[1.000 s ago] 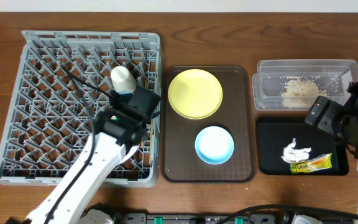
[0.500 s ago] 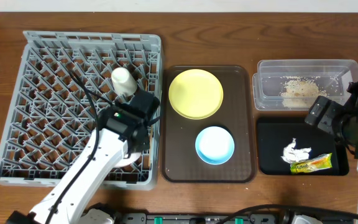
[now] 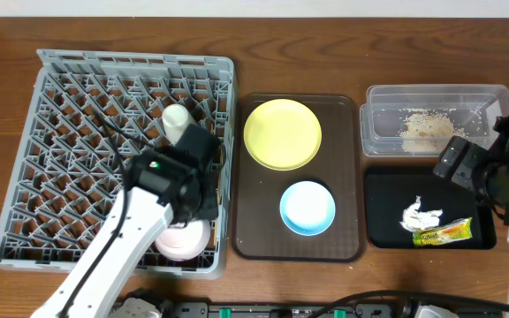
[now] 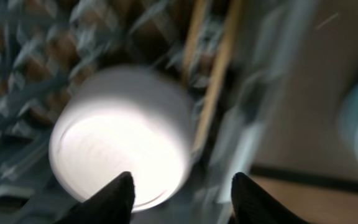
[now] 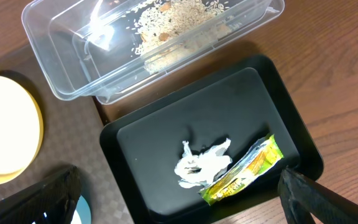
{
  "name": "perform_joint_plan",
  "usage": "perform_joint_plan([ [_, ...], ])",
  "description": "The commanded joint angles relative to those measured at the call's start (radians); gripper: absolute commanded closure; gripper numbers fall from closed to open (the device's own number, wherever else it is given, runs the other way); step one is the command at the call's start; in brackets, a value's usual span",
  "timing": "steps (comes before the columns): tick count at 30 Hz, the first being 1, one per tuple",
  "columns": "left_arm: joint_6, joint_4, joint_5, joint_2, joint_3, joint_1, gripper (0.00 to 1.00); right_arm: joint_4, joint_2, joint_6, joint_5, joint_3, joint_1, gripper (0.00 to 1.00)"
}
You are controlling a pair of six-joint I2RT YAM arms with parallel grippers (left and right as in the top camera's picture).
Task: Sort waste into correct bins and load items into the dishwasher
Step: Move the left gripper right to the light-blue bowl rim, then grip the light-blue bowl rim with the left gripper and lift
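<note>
The grey dish rack [image 3: 78, 132] holds the small white cup [image 3: 176, 119] and the white bowl [image 3: 182, 238] at its front right corner. My left gripper [image 3: 200, 199] is open and empty over that bowl [image 4: 120, 143], with the chopsticks [image 4: 213, 81] lying beside it; this view is blurred. The yellow plate [image 3: 282, 133] and blue bowl [image 3: 307, 208] sit on the brown tray [image 3: 254, 221]. My right gripper [image 5: 176, 186] is open and empty above the black tray [image 5: 154, 162], which holds the tissue [image 5: 201, 163] and wrapper [image 5: 244, 171]. Food scraps [image 5: 179, 25] lie in the clear tub [image 3: 387, 132].
The rack, brown tray and two bins stand side by side across the wooden table. The right arm [image 3: 453, 163] hovers over the gap between the clear tub and the black tray [image 3: 383, 221]. The left arm lies across the rack's front right part.
My left gripper has drawn back from the white cup toward the rack's front, leaving the cup in the rack. The rack has shifted slightly right. The right arm has not moved.
</note>
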Motion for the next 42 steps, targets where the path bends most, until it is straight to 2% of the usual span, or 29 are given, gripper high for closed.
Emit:
perform_joint_plan([
  [1,0.007,0.048,0.012,-0.048,0.062,0.005,0.46,-0.002,-0.002,-0.001,0.002,0.012,-0.007,0.01],
  [9,0.007,0.175,0.016,-0.037,0.063,-0.066,0.46,-0.002,-0.002,-0.001,0.002,0.012,-0.007,0.01],
  [13,0.018,0.249,0.016,0.018,0.063,-0.177,0.42,-0.002,-0.002,-0.001,0.002,0.012,-0.007,0.01],
  [19,0.021,0.356,0.015,0.134,0.063,-0.339,0.42,-0.003,-0.002,-0.001,0.002,0.012,-0.007,0.01],
  [23,0.014,0.375,-0.027,0.232,0.063,-0.411,0.42,-0.004,-0.002,-0.001,0.002,0.012,-0.007,0.01],
  [27,-0.029,0.377,-0.048,0.335,0.063,-0.432,0.42,-0.004,-0.002,-0.001,0.002,0.012,-0.007,0.01],
  [36,-0.04,0.407,-0.027,0.504,0.062,-0.44,0.43,-0.004,-0.002,-0.001,0.002,0.012,-0.007,0.01],
  [38,-0.04,0.422,-0.022,0.529,0.062,-0.446,0.49,-0.004,-0.002,-0.001,0.002,0.012,-0.007,0.01],
  [40,-0.04,0.436,-0.022,0.533,0.063,-0.449,0.75,-0.004,-0.002,-0.001,0.002,0.012,-0.007,0.01],
  [42,-0.04,0.446,-0.027,0.517,0.066,-0.446,0.76,-0.004,-0.002,-0.001,0.002,0.012,-0.007,0.01],
])
